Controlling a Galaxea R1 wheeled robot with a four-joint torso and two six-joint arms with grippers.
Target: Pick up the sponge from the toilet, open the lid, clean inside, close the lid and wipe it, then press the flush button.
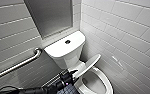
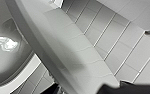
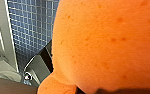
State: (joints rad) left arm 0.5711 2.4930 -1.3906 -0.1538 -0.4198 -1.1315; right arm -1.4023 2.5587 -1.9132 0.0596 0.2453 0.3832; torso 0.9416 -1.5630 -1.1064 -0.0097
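Note:
The white toilet [image 1: 66, 48] stands in the tiled corner, with the flush button [image 1: 67, 41] on the tank top. Its lid [image 1: 89, 64] is tilted up, partway raised over the open bowl [image 1: 101, 83]. My left gripper [image 1: 73, 74] reaches in from the lower left and sits open at the lid's near edge. In the left wrist view the lid [image 2: 73, 52] runs across close up, with the bowl and its water [image 2: 6, 50] beside it. The orange sponge [image 3: 106, 42] looms very close in the right wrist view, and my right gripper is shut on it.
A steel grab bar [image 1: 18, 65] runs along the left wall below a grey panel [image 1: 51, 15]. White tiled walls close in tightly to the right of the toilet. Blue small-tiled floor [image 3: 33, 27] lies below the sponge.

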